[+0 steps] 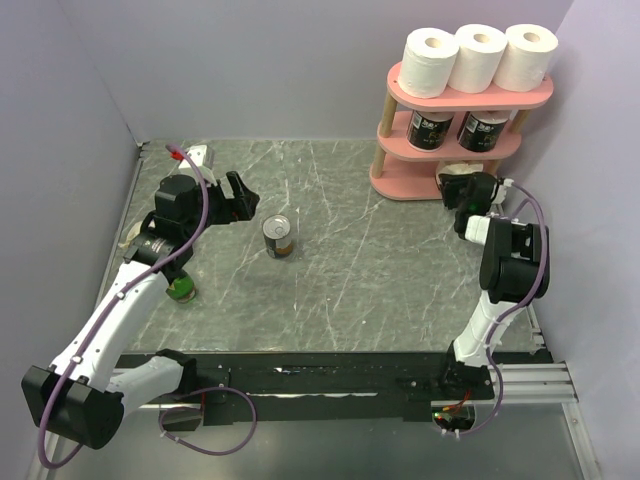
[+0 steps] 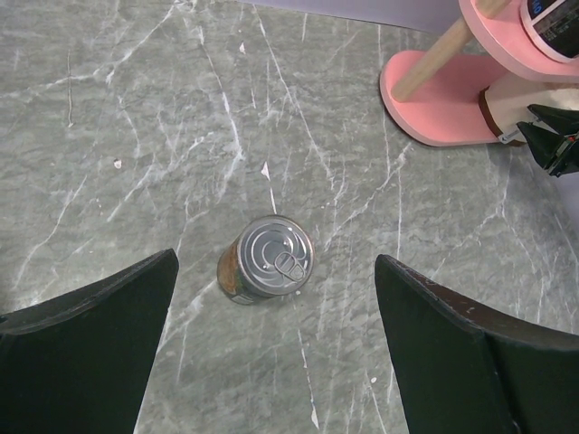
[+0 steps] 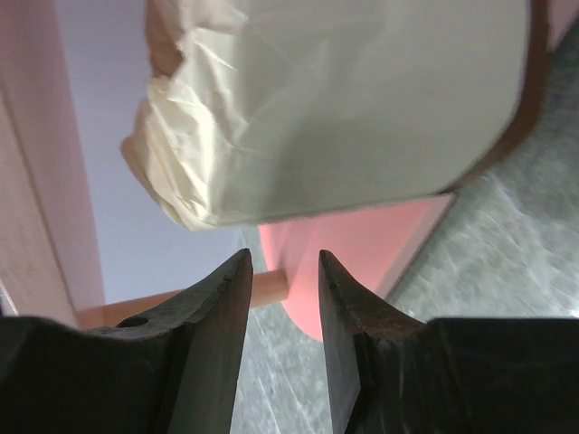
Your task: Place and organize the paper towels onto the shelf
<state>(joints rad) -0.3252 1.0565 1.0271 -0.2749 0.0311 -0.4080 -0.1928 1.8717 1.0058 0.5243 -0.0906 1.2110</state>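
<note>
The pink shelf [image 1: 470, 98] stands at the far right. Three white paper towels [image 1: 478, 57] sit along its top board, and two black-printed ones [image 1: 432, 130] on the middle board. A cream roll [image 3: 344, 108] lies on the bottom board [image 3: 362, 244], right in front of my right gripper [image 3: 285, 258]. Its jaws stand close together with only a narrow gap and nothing between them, the tips just short of the roll. My left gripper [image 1: 245, 197] hovers wide open at the left, above and beside the metal can, holding nothing.
A small metal can [image 1: 279, 237] with a dark label stands upright mid-table, also below my left gripper [image 2: 267, 259]. A green object [image 1: 180, 290] sits under the left arm. Walls close the table on the left, back and right.
</note>
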